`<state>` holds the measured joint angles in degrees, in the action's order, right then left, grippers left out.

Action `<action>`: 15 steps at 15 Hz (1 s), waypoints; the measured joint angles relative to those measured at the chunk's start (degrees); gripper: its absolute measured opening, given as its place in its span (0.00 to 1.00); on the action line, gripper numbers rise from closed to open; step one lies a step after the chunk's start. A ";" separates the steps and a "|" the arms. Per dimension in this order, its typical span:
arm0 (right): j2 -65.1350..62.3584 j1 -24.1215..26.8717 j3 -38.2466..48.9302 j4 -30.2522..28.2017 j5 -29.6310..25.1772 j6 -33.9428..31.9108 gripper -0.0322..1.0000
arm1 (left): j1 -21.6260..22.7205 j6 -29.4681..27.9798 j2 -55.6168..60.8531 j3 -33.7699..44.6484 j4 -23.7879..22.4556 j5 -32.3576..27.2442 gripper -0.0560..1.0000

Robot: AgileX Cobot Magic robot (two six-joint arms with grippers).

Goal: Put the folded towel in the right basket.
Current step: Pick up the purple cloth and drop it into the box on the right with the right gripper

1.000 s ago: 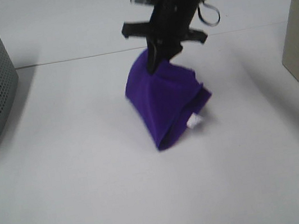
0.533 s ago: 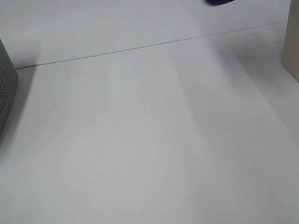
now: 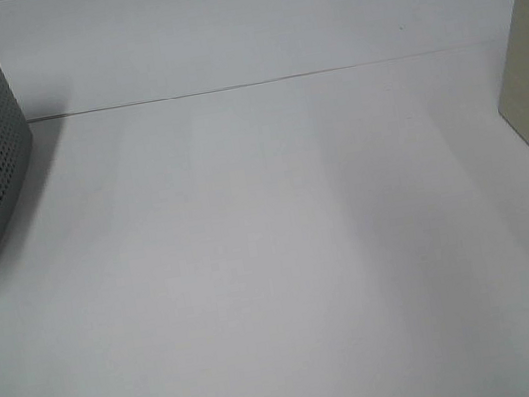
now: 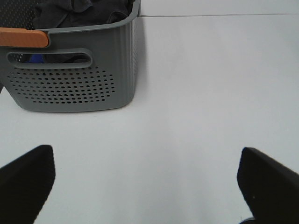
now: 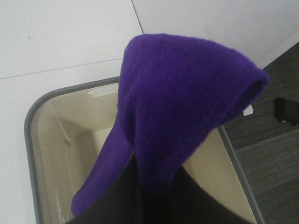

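Purple folded towel [image 5: 177, 107] pinched tight in right gripper [image 5: 140, 193], hanging above open mouth of right basket [image 5: 32, 116], not yet inside. This basket stands at right edge of counter [image 3: 274, 257]. Jaws of left gripper [image 4: 147, 182] spread wide, holding nothing, near grey basket [image 4: 74, 79] at left edge.

You see the towel [image 5: 182, 88] as fuzzy knit cloth, the right basket [image 5: 58, 151] woven cloth, the grey basket [image 4: 117, 70] matt perforated plastic, the table [image 3: 274, 257] smooth and matt
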<state>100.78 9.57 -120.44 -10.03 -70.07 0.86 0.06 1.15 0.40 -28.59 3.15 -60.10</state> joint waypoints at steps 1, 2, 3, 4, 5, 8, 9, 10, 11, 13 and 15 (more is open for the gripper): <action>2.01 0.11 0.00 -0.23 0.00 0.23 0.10 | 0.00 0.00 0.00 0.00 0.00 0.00 0.99; 4.01 0.23 0.00 -0.29 0.00 0.40 0.10 | 0.00 0.00 0.00 0.00 0.00 0.00 0.99; 6.13 0.23 0.00 -0.29 0.00 0.46 0.10 | 0.00 0.00 0.00 0.00 0.00 0.00 0.99; 7.85 0.23 0.00 -0.29 0.00 0.74 0.10 | 0.00 0.00 0.00 0.00 0.00 0.00 0.99; 8.59 0.23 0.11 -0.34 0.06 1.09 0.10 | 0.00 0.00 0.00 0.00 0.00 0.00 0.99; 10.43 1.83 2.41 -0.57 0.06 1.43 0.11 | 0.00 0.00 0.00 0.00 0.00 0.00 0.99; 10.43 3.27 5.33 -0.23 0.11 0.57 0.39 | 0.00 0.00 0.00 0.00 0.00 0.00 0.99; 10.43 3.38 6.30 -0.17 0.11 -0.06 0.49 | 0.00 0.00 0.00 0.00 0.00 0.00 0.99; 10.43 3.38 8.31 0.11 0.11 -0.29 0.73 | 0.00 0.00 0.00 0.00 0.00 0.00 0.99; 10.54 3.38 10.20 0.86 0.11 -0.34 0.92 | 0.00 0.00 0.00 0.00 0.00 0.00 0.99; 10.49 3.38 10.37 0.92 0.17 -0.40 0.96 | 0.00 0.00 0.00 0.00 0.00 0.00 0.99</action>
<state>111.27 12.95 -110.07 -9.11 -69.90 0.46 0.06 1.15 0.40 -28.59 3.15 -60.10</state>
